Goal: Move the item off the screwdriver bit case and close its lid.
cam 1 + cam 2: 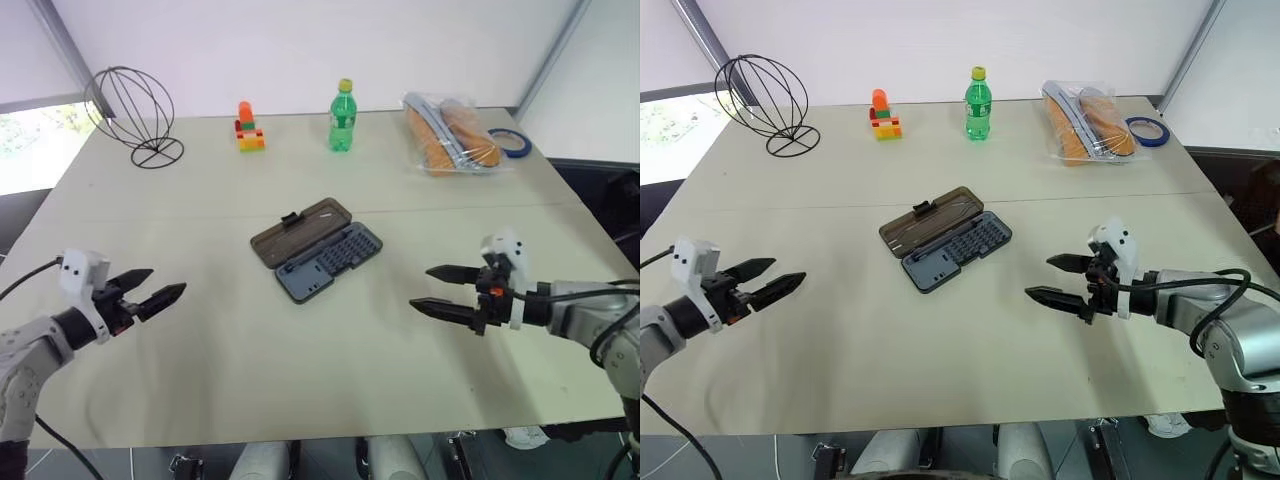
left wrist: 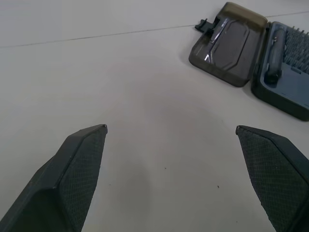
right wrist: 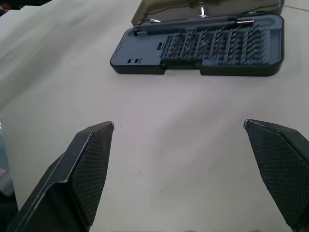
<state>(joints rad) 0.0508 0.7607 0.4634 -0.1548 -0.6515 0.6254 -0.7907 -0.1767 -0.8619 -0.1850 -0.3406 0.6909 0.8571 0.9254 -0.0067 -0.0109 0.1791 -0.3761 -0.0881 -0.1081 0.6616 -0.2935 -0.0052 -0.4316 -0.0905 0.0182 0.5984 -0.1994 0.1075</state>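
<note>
The screwdriver bit case (image 1: 335, 260) lies open at the middle of the table, its dark grey-blue base showing rows of bits (image 3: 212, 46) and a driver handle. The smoky brown lid (image 1: 300, 230) lies flat beside the base on its far side, latch tab pointing away. A thin pale streak (image 2: 212, 41) crosses the lid; I cannot tell whether it is the item or a glint. My left gripper (image 1: 168, 281) hovers open at the near left, well away from the case. My right gripper (image 1: 419, 287) hovers open at the near right, fingers pointing toward the case.
Along the far edge stand a black wire globe (image 1: 130, 115), a small stack of toy bricks (image 1: 248, 128), a green bottle (image 1: 342, 118), a clear bag of bread (image 1: 450, 135) and a blue tape roll (image 1: 512, 142). A seam crosses the table (image 1: 200, 215) under the far part of the case's lid.
</note>
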